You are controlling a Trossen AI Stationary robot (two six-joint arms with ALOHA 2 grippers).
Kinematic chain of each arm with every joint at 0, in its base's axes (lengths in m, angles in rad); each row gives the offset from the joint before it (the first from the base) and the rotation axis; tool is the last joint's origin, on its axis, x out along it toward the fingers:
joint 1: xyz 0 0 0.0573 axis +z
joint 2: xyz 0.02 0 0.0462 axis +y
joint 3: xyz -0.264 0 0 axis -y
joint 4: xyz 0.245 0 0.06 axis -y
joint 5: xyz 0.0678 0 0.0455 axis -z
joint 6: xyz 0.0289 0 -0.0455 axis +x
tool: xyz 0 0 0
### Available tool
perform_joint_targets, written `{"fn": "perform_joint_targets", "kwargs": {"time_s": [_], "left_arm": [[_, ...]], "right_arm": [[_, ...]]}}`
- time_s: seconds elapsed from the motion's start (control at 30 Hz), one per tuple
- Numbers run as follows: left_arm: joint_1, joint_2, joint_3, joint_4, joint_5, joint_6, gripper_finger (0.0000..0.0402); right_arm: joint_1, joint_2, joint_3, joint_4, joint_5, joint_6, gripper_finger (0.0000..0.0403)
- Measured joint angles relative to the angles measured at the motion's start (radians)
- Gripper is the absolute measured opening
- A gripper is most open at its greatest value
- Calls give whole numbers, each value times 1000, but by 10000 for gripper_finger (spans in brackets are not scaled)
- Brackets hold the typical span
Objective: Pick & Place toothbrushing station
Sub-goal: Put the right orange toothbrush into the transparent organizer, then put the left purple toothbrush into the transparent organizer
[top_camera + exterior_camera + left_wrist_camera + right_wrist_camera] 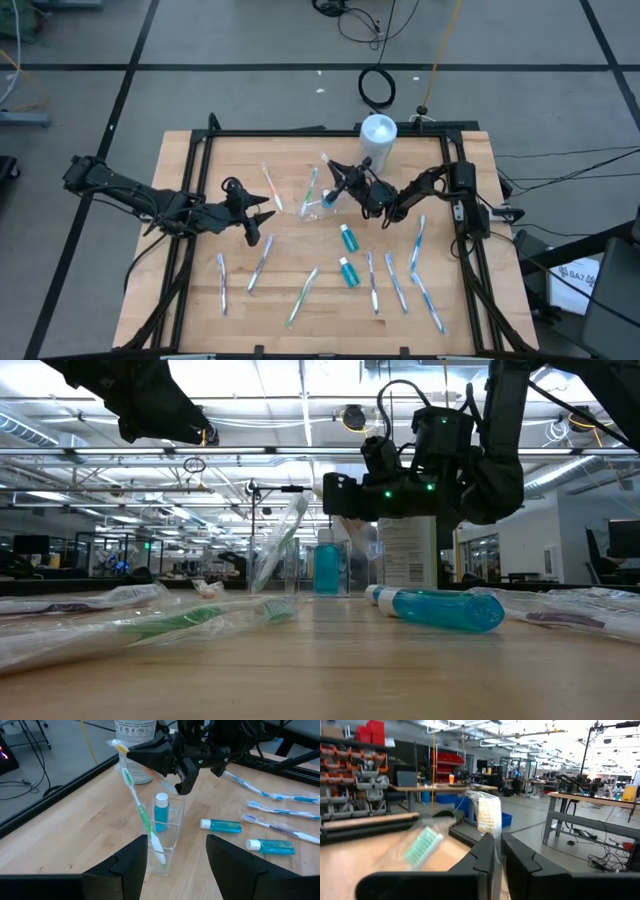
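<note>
- At the table's middle, the right gripper [172, 757] is hanging over a clear plastic rectangular holder [167, 832], fingers nearly closed, pinching an orange-handled wrapped toothbrush [142, 815].
- A green-handled toothbrush is leaning tilted inside the holder, beside an upright small teal toothpaste tube with white cap [161, 812].
- The left gripper [258, 222] is waiting just beside the holder, fingers half open, gripping nothing.
- More wrapped toothbrushes [395, 280] and two teal tubes [349, 255] are lying flat on the wooden tabletop [190, 300].
- A white cylindrical canister [378, 135] is standing at the far edge.
</note>
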Motion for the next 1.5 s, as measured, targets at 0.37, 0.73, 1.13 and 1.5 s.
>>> {"fn": "perform_joint_targets", "kwargs": {"time_s": [0.37,0.73,1.13,1.5], "left_arm": [[0,0,0,0,0,-1,209],[0,0,0,0,0,-1,209],[0,0,0,0,0,-1,209],[0,0,0,0,0,-1,209]], "right_arm": [[74,0,0,-4,111,-72,113],[144,0,0,-6,134,-139,162],[145,-155,0,-133,202,-133,192],[117,-480,0,-763,48,87,194]]}}
